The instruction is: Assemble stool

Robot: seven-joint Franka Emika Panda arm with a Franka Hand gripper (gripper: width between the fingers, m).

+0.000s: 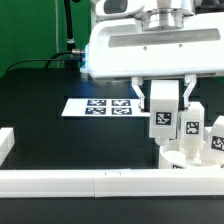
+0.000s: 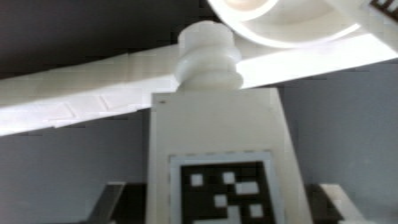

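My gripper point(image 1: 163, 112) is shut on a white blocky stool leg point(image 1: 162, 122) with a black-and-white tag and holds it upright above the table, just to the exterior view's left of the round white seat point(image 1: 190, 158). Two more tagged legs point(image 1: 192, 122) point(image 1: 217, 136) stand upright on the seat. In the wrist view the held leg point(image 2: 221, 125) fills the middle between my gripper's point(image 2: 224, 204) dark fingers point(image 2: 118, 202). Its narrow peg end points toward the seat's rim point(image 2: 294, 22).
The marker board point(image 1: 104, 106) lies flat on the black table behind the gripper. A long white rail block point(image 1: 90, 181) runs along the front, with a side piece point(image 1: 5, 146) at the exterior view's left. The rail also shows in the wrist view point(image 2: 89, 95).
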